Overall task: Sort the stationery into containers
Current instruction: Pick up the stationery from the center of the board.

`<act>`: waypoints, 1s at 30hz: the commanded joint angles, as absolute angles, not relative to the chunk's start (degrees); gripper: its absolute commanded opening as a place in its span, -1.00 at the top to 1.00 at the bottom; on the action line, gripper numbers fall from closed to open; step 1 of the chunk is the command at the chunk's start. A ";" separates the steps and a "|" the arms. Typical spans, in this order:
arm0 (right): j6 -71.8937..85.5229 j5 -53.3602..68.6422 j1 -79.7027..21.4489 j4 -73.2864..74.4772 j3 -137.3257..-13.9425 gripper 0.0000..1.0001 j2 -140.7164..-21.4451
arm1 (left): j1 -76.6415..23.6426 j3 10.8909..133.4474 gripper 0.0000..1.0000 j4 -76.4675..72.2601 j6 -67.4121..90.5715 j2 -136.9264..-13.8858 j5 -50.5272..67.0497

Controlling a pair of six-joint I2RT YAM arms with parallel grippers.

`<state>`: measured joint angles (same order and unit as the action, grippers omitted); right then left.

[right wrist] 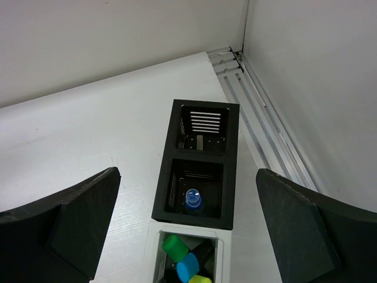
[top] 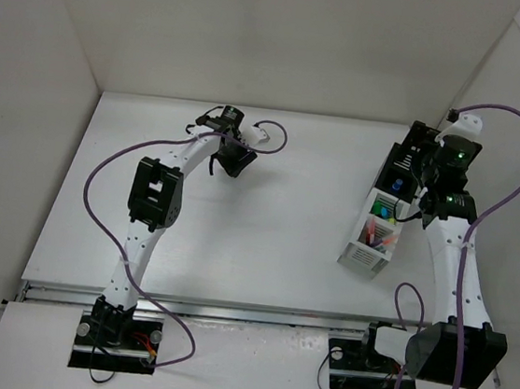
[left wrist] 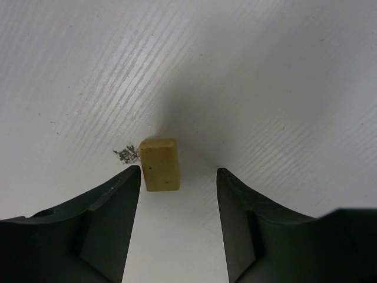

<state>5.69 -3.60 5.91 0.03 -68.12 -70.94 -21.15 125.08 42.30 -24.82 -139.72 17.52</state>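
Observation:
A tan eraser (left wrist: 160, 164) lies on the white table just ahead of my left gripper (left wrist: 178, 174), close to its left fingertip; the jaws are open and empty. In the top view the left gripper (top: 234, 159) is at the far middle of the table. My right gripper (right wrist: 187, 174) is open and empty, hovering over the organizer (right wrist: 203, 104), which stands at the right (top: 361, 258). A blue-capped glue bottle (right wrist: 193, 199) stands in a black compartment. Green, blue and yellow highlighters (right wrist: 187, 265) fill a white compartment. Pens (top: 383, 237) stand in the nearest white compartment.
A small pale piece (right wrist: 200, 141) lies in the far black compartment. Grey scuff marks (left wrist: 125, 155) are beside the eraser. White walls enclose the table, with a metal rail (right wrist: 265, 127) along the right wall. Purple cables (top: 102, 177) loop from both arms.

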 commanded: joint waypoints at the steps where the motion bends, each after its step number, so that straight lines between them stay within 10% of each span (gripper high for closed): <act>1: 4.66 -6.06 5.89 -3.96 -67.77 -0.96 -67.77 | -21.01 129.54 0.03 45.26 -24.96 -139.47 17.48; 10: 3.60 -7.04 5.89 -4.48 -67.50 -0.96 -66.10 | -21.01 134.40 0.99 49.13 -22.41 -142.56 14.50; 30: 27.23 25.22 -9.92 -14.75 -54.59 -0.96 -66.35 | -24.86 88.70 1.00 21.10 -18.72 -89.93 43.50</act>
<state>18.79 19.73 -7.70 -5.15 -55.57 -65.80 -22.33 92.75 29.45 -20.03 -96.51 36.86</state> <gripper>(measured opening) 0.979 0.204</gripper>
